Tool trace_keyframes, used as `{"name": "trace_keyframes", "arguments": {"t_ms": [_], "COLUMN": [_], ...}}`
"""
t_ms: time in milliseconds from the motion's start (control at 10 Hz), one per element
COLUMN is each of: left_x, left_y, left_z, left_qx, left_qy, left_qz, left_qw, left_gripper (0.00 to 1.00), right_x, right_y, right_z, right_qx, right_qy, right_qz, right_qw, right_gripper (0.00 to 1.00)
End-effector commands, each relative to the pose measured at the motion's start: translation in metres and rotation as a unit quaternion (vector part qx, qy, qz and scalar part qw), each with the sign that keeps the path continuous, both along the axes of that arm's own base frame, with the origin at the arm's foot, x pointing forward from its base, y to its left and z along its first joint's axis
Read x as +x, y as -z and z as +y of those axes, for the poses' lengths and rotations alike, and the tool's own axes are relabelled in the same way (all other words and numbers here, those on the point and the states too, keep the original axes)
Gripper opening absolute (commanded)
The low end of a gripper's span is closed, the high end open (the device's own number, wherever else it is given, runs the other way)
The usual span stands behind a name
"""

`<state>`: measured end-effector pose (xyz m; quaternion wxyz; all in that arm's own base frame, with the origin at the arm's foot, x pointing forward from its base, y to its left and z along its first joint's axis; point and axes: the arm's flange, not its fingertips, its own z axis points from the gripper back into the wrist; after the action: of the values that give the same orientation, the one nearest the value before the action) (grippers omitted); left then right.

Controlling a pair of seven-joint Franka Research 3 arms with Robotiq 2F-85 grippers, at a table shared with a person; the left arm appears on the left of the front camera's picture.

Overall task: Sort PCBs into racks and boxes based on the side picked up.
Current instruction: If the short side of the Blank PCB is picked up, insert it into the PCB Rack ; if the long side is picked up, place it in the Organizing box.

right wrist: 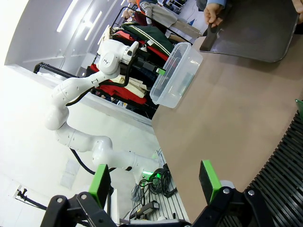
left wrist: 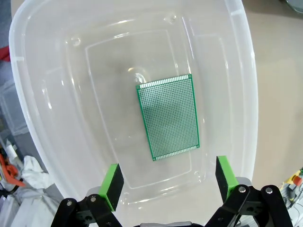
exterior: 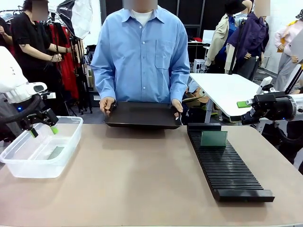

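A PCB (left wrist: pixel 168 117) lies flat on the floor of the clear box (left wrist: pixel 42 94), its lighter dotted-grid face up. My left gripper (left wrist: pixel 168 182) hovers open just above it, with nothing between the green pads. From the front, the left gripper (exterior: pixel 42 131) hangs over the box (exterior: pixel 19 163) at the table's left, and the PCB (exterior: pixel 56 152) shows through the plastic. Another PCB (exterior: pixel 214 138) stands upright in a far slot of the long black rack (exterior: pixel 227 165). My right gripper (exterior: pixel 244 109) is raised at the right, beyond the rack, open and empty (right wrist: pixel 154 182).
A person in a blue shirt at the far side holds a shallow black tray (exterior: pixel 142 115) by both ends at the table's edge. A white table (exterior: pixel 222 90) stands behind on the right. Bare tabletop (exterior: pixel 132 179) lies between box and rack.
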<state>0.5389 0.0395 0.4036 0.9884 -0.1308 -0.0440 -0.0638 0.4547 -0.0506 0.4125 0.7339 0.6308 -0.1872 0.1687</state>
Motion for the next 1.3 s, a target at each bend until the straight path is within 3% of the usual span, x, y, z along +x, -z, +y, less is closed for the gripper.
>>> {"name": "trace_keyframes", "arguments": {"t_ms": [0, 600, 700, 1000, 1200], "left_x": [0.001, 0.000, 0.000, -0.007, -0.012], "left_y": [-0.002, 0.000, -0.005, -0.026, -0.044], "left_z": [0.001, 0.000, 0.002, 0.019, 0.029], "left_qx": [0.000, 0.000, -0.046, -0.140, -0.219], "left_qy": [0.000, 0.000, 0.001, -0.004, 0.014], "left_qz": [-0.001, 0.000, -0.020, -0.035, -0.047], "left_qw": [1.000, 1.000, 0.999, 0.990, 0.974], "left_gripper": [1.00, 1.00, 1.00, 1.00, 1.00], "right_x": [0.002, 0.002, 0.002, 0.002, 0.002], "right_y": [-0.003, -0.003, -0.003, -0.003, -0.003], "right_z": [-0.002, -0.002, -0.002, -0.002, -0.002], "right_qx": [-0.005, -0.005, -0.005, -0.005, -0.005], "right_qy": [-0.001, -0.001, -0.001, -0.001, -0.001], "right_qz": [-0.007, -0.007, -0.007, -0.007, -0.007], "right_qw": [1.000, 1.000, 1.000, 1.000, 1.000], "right_gripper": [1.00, 1.00, 1.00, 1.00, 1.00]}}
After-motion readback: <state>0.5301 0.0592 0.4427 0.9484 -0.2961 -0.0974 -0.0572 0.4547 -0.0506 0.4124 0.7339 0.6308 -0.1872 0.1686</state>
